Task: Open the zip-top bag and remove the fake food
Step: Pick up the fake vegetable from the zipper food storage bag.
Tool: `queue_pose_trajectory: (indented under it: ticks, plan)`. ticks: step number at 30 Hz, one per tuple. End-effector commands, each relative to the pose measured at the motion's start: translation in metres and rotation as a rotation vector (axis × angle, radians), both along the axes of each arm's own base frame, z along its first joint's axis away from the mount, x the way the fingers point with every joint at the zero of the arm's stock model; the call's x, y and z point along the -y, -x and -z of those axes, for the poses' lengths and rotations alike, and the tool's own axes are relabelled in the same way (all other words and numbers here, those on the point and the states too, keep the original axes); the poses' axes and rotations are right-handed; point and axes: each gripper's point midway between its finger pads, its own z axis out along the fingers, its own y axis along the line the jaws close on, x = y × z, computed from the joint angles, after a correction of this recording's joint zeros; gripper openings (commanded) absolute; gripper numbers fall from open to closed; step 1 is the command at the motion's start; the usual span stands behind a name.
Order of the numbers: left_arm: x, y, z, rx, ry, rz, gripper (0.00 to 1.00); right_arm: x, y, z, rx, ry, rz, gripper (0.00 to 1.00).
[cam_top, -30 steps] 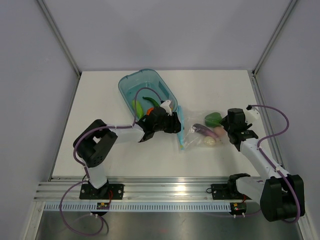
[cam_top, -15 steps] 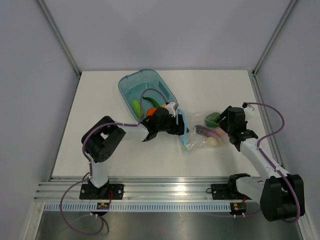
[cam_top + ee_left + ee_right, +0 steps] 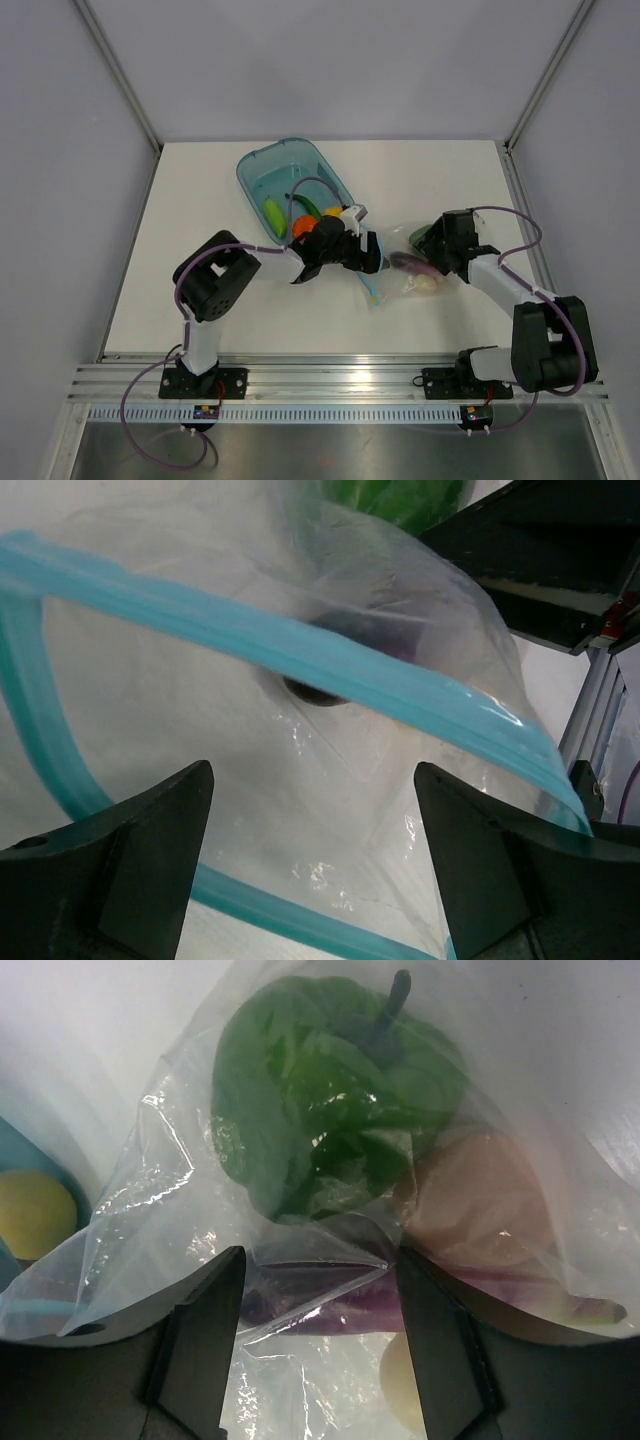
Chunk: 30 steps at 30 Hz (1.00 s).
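Toward the near edge, at about four o'clock from the middle of the tabletop, lies the zip-top bag. Its teal zip strip is at the nine o'clock end and its closed end is at three o'clock. The left gripper sits at the strip end with its jaws spread wide. In its wrist view the two halves of the strip part into a loop, so the mouth is open: one half runs across just beyond the fingers, and the other curves down between them. The right gripper is at the closed end, jaws apart, with a fold of plastic and the purple eggplant between them; whether they press on the bag I cannot tell. Also inside the bag are a whitish piece close to the right finger, a green pepper beyond the eggplant, and a dull orange piece at the pepper's four o'clock. Farther back, at eleven o'clock from the left gripper, a teal tub holds a yellow piece, an orange piece and a green cucumber.
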Motion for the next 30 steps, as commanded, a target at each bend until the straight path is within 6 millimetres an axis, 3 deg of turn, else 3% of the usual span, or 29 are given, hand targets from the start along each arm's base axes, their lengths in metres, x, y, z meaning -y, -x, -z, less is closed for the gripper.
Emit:
queue_pose_trajectory:
  ticks: [1, 11, 21, 25, 30]
  plan:
    - [0.023, -0.001, -0.018, 0.104, 0.027, 0.066, 0.85, -0.01, -0.015, -0.013, 0.037, -0.023, -0.006, 0.69]
    - [0.029, -0.006, -0.006, 0.115, -0.047, 0.057, 0.87, -0.022, -0.021, 0.016, -0.057, 0.017, -0.049, 0.67]
    - [0.03, -0.012, 0.013, 0.163, -0.155, 0.068, 0.88, -0.03, -0.023, 0.022, -0.066, 0.006, -0.089, 0.64]
    - [0.032, -0.013, 0.006, 0.216, -0.146, 0.092, 0.87, -0.038, -0.025, 0.024, -0.062, -0.012, -0.127, 0.6]
    - [0.046, 0.002, 0.003, 0.309, -0.178, 0.179, 0.83, -0.044, -0.023, 0.022, -0.058, -0.034, -0.165, 0.58]
